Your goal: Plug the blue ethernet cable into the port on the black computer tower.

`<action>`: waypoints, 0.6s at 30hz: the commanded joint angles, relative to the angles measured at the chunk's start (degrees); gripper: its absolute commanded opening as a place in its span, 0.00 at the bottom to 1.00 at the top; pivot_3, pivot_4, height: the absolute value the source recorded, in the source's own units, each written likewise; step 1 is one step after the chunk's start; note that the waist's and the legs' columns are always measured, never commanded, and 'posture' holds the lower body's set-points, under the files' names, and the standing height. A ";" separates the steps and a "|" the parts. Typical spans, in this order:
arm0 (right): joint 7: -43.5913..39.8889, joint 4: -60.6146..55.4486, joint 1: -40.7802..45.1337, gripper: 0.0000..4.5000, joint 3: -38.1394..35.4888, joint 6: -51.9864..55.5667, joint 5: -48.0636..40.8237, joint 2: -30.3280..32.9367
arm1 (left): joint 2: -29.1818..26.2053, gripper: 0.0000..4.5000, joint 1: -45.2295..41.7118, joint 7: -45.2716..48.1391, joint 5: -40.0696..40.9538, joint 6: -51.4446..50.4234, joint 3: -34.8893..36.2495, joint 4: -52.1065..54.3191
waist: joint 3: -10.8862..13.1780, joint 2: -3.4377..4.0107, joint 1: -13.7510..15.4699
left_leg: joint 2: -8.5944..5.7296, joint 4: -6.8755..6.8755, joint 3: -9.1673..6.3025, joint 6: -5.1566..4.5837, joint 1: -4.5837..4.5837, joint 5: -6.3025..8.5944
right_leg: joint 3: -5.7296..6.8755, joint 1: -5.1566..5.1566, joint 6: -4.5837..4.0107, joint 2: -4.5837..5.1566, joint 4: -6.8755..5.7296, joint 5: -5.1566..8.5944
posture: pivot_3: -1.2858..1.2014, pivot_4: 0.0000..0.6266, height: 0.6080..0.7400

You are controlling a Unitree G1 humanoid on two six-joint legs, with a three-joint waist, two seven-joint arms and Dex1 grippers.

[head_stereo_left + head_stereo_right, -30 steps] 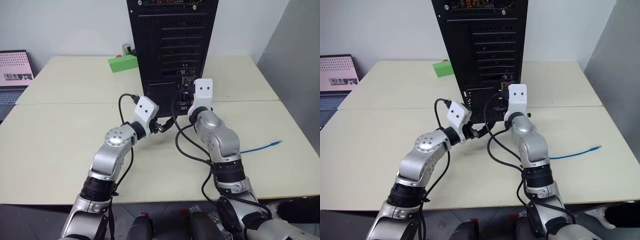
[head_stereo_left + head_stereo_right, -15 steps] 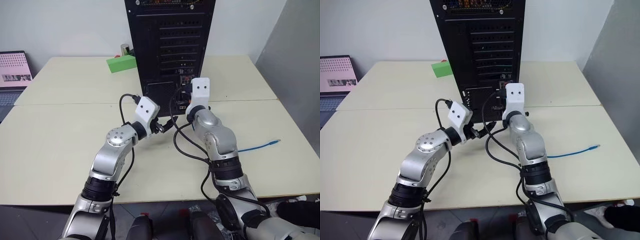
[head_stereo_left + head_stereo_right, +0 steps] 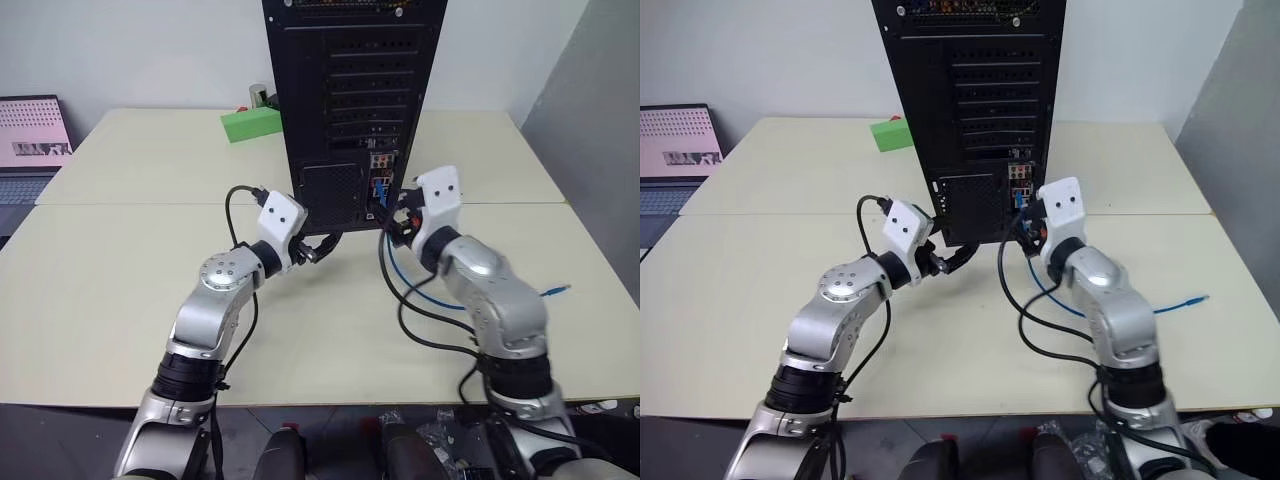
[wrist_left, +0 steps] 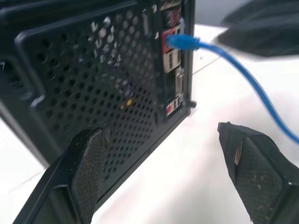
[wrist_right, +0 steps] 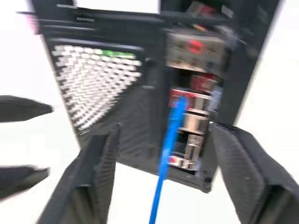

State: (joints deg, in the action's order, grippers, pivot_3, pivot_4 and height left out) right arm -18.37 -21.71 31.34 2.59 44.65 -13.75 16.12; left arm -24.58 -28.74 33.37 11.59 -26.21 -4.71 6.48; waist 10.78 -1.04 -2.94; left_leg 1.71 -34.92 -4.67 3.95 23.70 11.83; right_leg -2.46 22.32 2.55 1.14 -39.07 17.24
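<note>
The black computer tower (image 3: 355, 100) stands upright at the middle of the table, rear face toward me. The blue ethernet cable (image 4: 233, 65) has its plug seated in the port (image 4: 174, 41), in the column of coloured connectors. From there it droops onto the table (image 3: 400, 275), and its free end (image 3: 556, 291) lies at the right. My right gripper (image 5: 173, 177) is open just in front of the port; the cable runs between its fingers (image 5: 245, 172) untouched. My left gripper (image 4: 170, 172) is open and empty, low before the perforated grille (image 4: 93, 88).
A green block (image 3: 248, 124) sits behind the tower on the left. A laptop (image 3: 35, 130) stands at the far left. Black robot cables (image 3: 430, 325) loop over the table (image 3: 100, 280) by the right arm. A grey wall (image 3: 600, 150) bounds the right side.
My right gripper has opened and shifted a little to the right, still close to the tower. The blue cable stays in the port. The left gripper has shifted slightly left. The camera view has shifted.
</note>
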 commanded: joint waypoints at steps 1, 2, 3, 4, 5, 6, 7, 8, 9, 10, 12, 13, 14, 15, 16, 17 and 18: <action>-11.21 -4.48 -2.11 0.94 -5.66 -1.65 -5.84 8.77 | -4.95 0.87 -0.66 6.20 3.17 0.07 3.76 0.91 | 0.00 0.00 0.08 | 0.00 -0.01 -0.01 0.00 0.00 0.00 | 0.01 -0.01 0.00 0.00 0.00 0.00 | 0.52 0.24 1.00; -13.76 -4.84 -2.70 0.99 -6.48 -2.35 -7.27 10.77 | -6.08 0.87 -0.71 7.56 3.96 0.12 4.35 0.56 | 0.01 -0.01 0.11 | -0.01 -0.01 0.00 0.00 0.01 0.00 | 0.01 -0.01 0.00 0.01 0.02 0.00 | 0.52 0.24 1.00; -16.51 -5.17 -3.34 0.99 -7.99 -2.92 -9.63 12.38 | -7.35 0.87 -0.68 9.22 4.71 0.60 4.89 0.22 | 0.01 -0.02 0.15 | -0.02 -0.01 0.02 0.00 0.01 0.00 | 0.00 -0.02 0.01 0.02 0.05 0.00 | 0.52 0.24 1.00; -18.38 -5.11 -3.81 0.99 -9.41 -3.19 -11.45 13.64 | -8.54 0.87 -0.62 10.71 5.28 0.93 5.30 -0.07 | 0.01 -0.02 0.11 | -0.02 -0.01 0.02 0.00 0.02 0.00 | 0.01 -0.02 0.01 0.02 0.07 0.00 | 0.52 0.24 1.00; -19.75 -4.49 -4.14 1.00 -10.74 -3.63 -12.26 14.91 | -9.53 0.91 -0.58 12.15 5.95 0.98 5.77 -0.10 | 0.02 -0.01 0.07 | -0.01 -0.01 0.02 -0.01 0.02 0.00 | 0.00 -0.02 0.01 0.02 0.07 0.00 | 0.52 0.24 1.00; -21.17 -3.47 -4.41 1.00 -11.89 -4.16 -12.89 16.26 | -10.47 0.94 -0.59 14.38 7.57 0.39 6.36 0.12 | 0.02 -0.01 0.06 | -0.01 0.00 0.02 -0.01 0.02 0.00 | 0.00 -0.01 0.01 0.01 0.06 0.00 | 0.52 0.24 1.00; -22.21 -2.54 -4.65 1.00 -12.65 -4.61 -13.36 17.37 | -11.15 0.96 -0.58 16.41 9.52 -0.83 6.78 0.65 | 0.02 -0.01 0.06 | 0.00 0.00 0.01 -0.01 0.01 0.00 | 0.00 -0.01 0.01 0.01 0.06 0.01 | 0.52 0.24 1.00; -23.10 -1.72 -4.80 1.00 -13.10 -5.08 -13.61 18.31 | -11.84 0.99 -0.54 18.10 11.21 -2.15 7.12 1.34 | 0.02 -0.02 0.09 | 0.00 0.00 0.02 -0.01 0.01 0.00 | 0.00 -0.02 0.01 0.01 0.06 0.00 | 0.52 0.24 1.00; -23.59 -1.08 -4.70 1.00 -12.87 -5.74 -13.49 18.89 | -12.76 0.99 -0.45 19.51 12.03 -2.80 7.31 1.52 | 0.02 -0.03 0.11 | 0.00 -0.01 0.02 -0.01 0.02 0.00 | 0.01 -0.01 0.01 0.01 0.05 0.00 | 0.52 0.24 1.00; -23.90 -0.53 -4.47 1.00 -12.83 -6.04 -13.74 19.31 | -13.68 0.99 -0.29 20.09 11.53 -2.31 7.00 1.65 | 0.02 -0.03 0.10 | 0.00 -0.02 0.02 -0.01 0.01 0.00 | 0.01 -0.04 0.01 0.01 0.05 0.01 | 0.52 0.24 1.00; -25.77 0.34 -4.17 1.00 -12.91 -6.30 -15.07 20.17 | -14.95 0.99 0.02 21.01 11.01 -1.71 6.39 2.47 | 0.03 -0.03 0.06 | 0.00 -0.03 0.03 -0.01 0.00 0.00 | -0.01 -0.03 0.01 0.01 0.05 0.01 | 0.52 0.24 1.00; -27.07 0.66 -4.17 1.00 -12.90 -6.30 -15.82 20.71 | -15.49 0.99 0.28 21.84 11.63 -2.28 6.16 3.51 | 0.03 -0.03 0.03 | 0.01 -0.03 0.02 -0.01 0.00 0.00 | 0.00 -0.03 0.01 0.00 0.05 0.01 | 0.52 0.24 1.00; -28.08 0.95 -4.09 1.00 -12.63 -6.57 -16.14 21.14 | -15.99 0.99 0.56 23.10 12.61 -2.72 6.20 4.34 | 0.03 -0.03 0.03 | 0.01 -0.02 0.02 -0.01 0.00 0.00 | -0.01 -0.03 0.01 0.00 0.05 0.01 | 0.52 0.24 1.00; -28.39 1.14 -3.78 1.00 -12.10 -6.71 -16.20 21.24 | -16.50 0.99 0.71 24.24 13.31 -2.76 6.40 4.45 | 0.03 -0.03 0.05 | 0.01 -0.02 0.03 -0.01 0.00 0.00 | -0.01 -0.02 0.01 0.00 0.05 0.01 | 0.52 0.24 1.00; -28.98 1.77 -3.39 1.00 -11.98 -7.00 -16.29 21.58 | -16.82 0.99 0.91 24.79 14.28 -3.54 6.61 5.34 | 0.03 -0.03 0.06 | 0.01 -0.02 0.04 -0.01 0.01 0.00 | -0.01 -0.03 0.01 0.00 0.07 0.01 | 0.52 0.24 1.00; -29.48 2.38 -2.93 1.00 -11.83 -7.28 -16.26 21.85 | -17.03 0.99 1.02 25.10 14.93 -3.99 6.85 5.92 | 0.03 -0.03 0.11 | 0.01 -0.02 0.04 0.00 0.01 0.00 | -0.02 -0.03 0.01 0.01 0.07 0.01 | 0.52 0.24 1.00; -29.96 3.05 -2.43 1.00 -11.75 -7.50 -16.21 22.07 | -17.17 0.99 0.99 25.15 15.36 -4.46 7.11 6.25 | 0.03 -0.03 0.12 | 0.01 -0.03 0.04 0.00 0.01 0.00 | -0.02 -0.03 0.01 0.01 0.06 0.01 | 0.52 0.24 1.00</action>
State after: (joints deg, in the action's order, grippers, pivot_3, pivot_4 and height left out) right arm -47.13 -18.89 26.99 -8.44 38.75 -28.96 37.01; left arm -40.69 -27.52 57.76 25.07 -30.04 0.97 9.81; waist 10.81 -1.08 -2.83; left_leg 1.72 -34.95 -4.64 3.95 23.71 11.83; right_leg -2.48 22.30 2.56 1.15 -39.01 17.24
